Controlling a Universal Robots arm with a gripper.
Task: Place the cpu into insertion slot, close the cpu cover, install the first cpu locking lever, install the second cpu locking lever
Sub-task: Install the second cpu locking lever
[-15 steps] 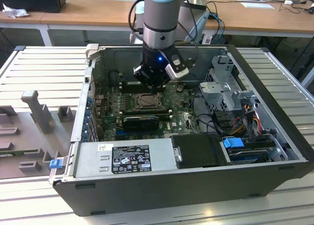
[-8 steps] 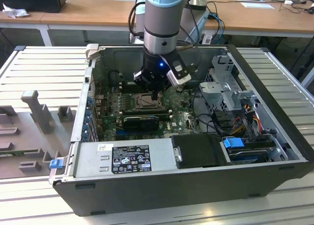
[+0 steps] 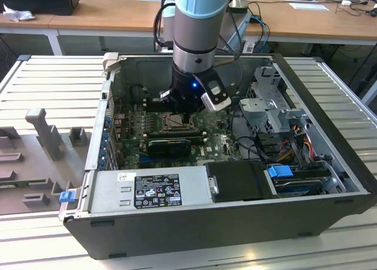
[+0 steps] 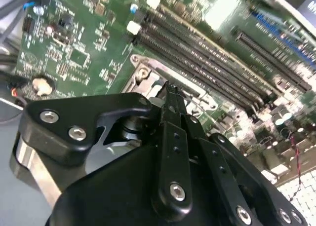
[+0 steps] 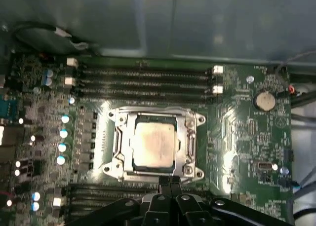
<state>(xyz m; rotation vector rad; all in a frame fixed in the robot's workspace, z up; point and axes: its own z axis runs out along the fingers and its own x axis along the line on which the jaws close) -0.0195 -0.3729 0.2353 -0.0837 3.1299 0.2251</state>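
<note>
Cpu [image 5: 154, 145], flat pale silver square, matte top, seated in insertion slot [image 5: 116, 143] w/ silver metal frame, cpu cover [image 5: 189, 145] down around it, green board [image 5: 237, 137], black gripper [image 5: 169, 181] fingers pressed together, holding nothing, tips at socket's edge.

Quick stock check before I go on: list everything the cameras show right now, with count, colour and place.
cpu: one, pale silver, seated in the socket.
cpu cover: one, silver frame, lying around the cpu.
insertion slot: one, dark, mid-board, under the arm.
memory slots: several, black, beside the socket.
coin battery: one, silver, on the green board.
computer case: one, dark, open on the slatted table.
power supply: one, grey, along the case's near wall.
gripper: one, black, fingertips together at the socket's edge.
</note>
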